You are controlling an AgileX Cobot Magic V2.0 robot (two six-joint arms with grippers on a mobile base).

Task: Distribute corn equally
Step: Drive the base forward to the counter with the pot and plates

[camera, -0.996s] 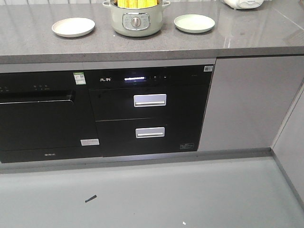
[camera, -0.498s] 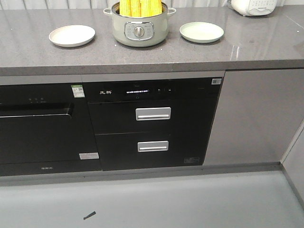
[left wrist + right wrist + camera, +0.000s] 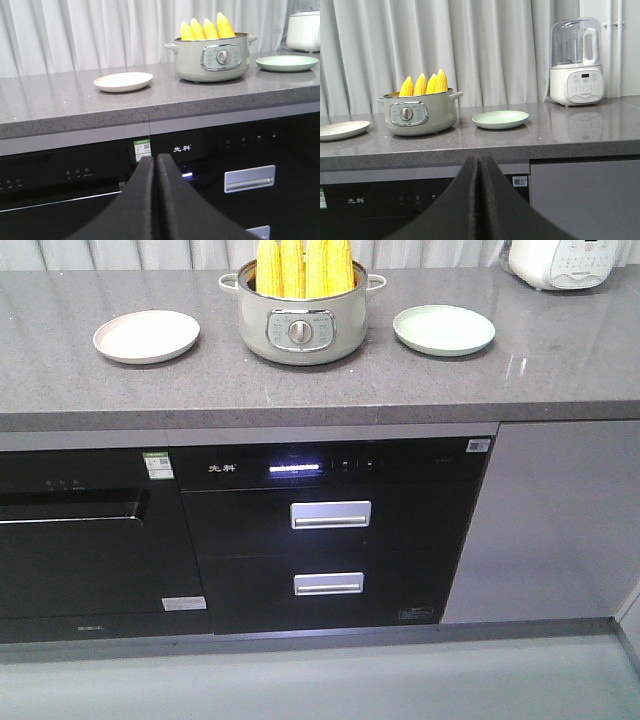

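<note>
Several cobs of yellow corn (image 3: 304, 267) (image 3: 206, 29) (image 3: 424, 84) stand upright in a pale green cooking pot (image 3: 303, 325) (image 3: 212, 59) (image 3: 417, 115) at the middle of the grey counter. A white plate (image 3: 146, 336) (image 3: 123, 81) (image 3: 342, 129) lies left of the pot and a light green plate (image 3: 444, 329) (image 3: 286, 62) (image 3: 500, 119) lies right of it; both hold nothing. My left gripper (image 3: 155, 158) is shut and empty, low in front of the black appliance. My right gripper (image 3: 480, 159) is shut and empty too, below the counter edge. Neither gripper shows in the front view.
A white blender (image 3: 576, 62) (image 3: 574, 260) stands at the counter's back right. Under the counter (image 3: 300, 400) are a black oven (image 3: 85, 535) and a black two-drawer appliance (image 3: 330, 530) with silver handles. White curtains (image 3: 470, 50) hang behind. A grey cabinet door (image 3: 565, 520) is at the right.
The front view has shifted: the counter, pot and plates sit lower in frame and appear larger, and the corn cobs now show more. The floor debris has left the view.
</note>
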